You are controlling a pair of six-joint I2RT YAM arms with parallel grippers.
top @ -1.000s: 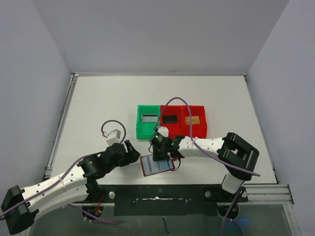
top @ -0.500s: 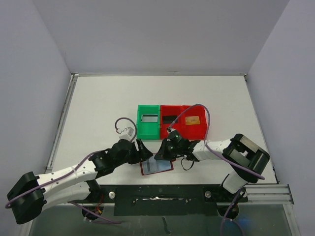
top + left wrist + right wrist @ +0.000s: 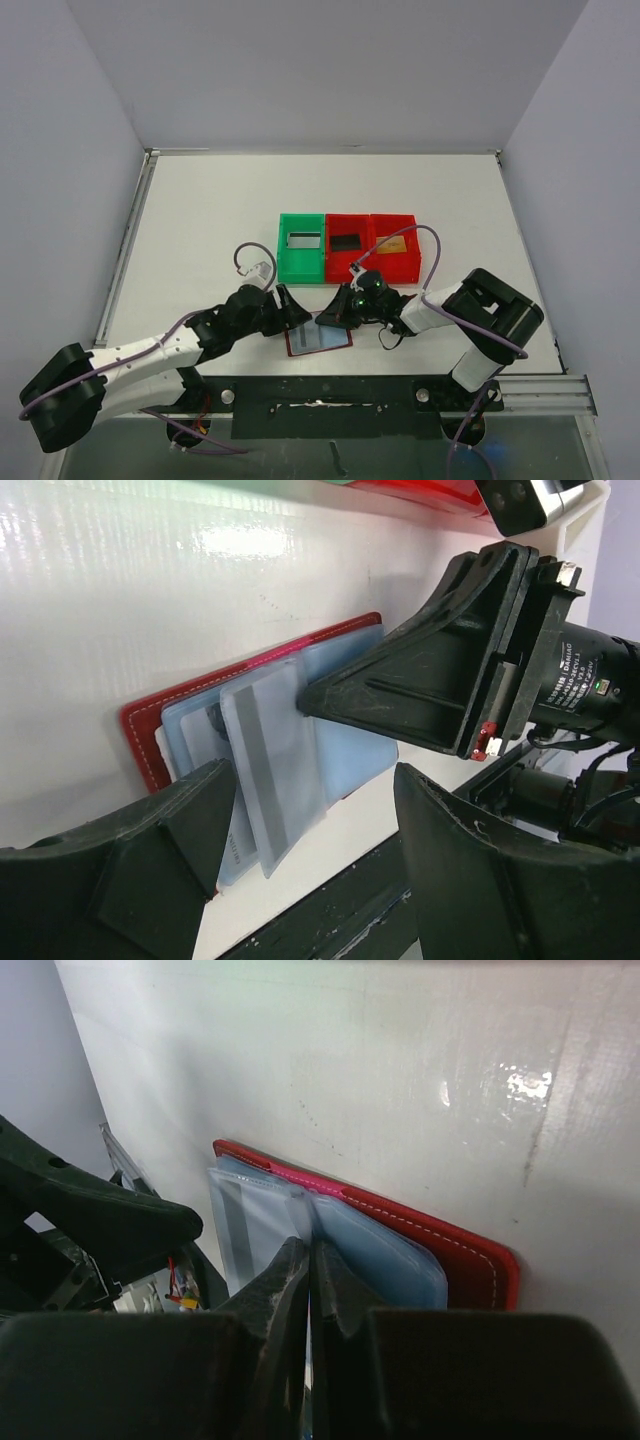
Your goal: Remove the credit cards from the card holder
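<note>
As the left end effector (image 3: 293, 308) has moved in, jaws wide, I log: card holder (image 3: 318, 338) lying open at the desk (image 3: 200, 220) front; right end effector (image 3: 328, 318) narrow, pinning a pocket (image 3: 380, 1260); silver-grey card (image 3: 268, 770) protruding, likely next out.

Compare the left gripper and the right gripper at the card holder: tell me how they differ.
The left gripper has its jaws spread wide; the right gripper has them shut together. The right gripper's tips rest on the card holder's pale blue pockets; the left gripper straddles the holder's other side, contact unclear. Both are black and point at the holder.
</note>
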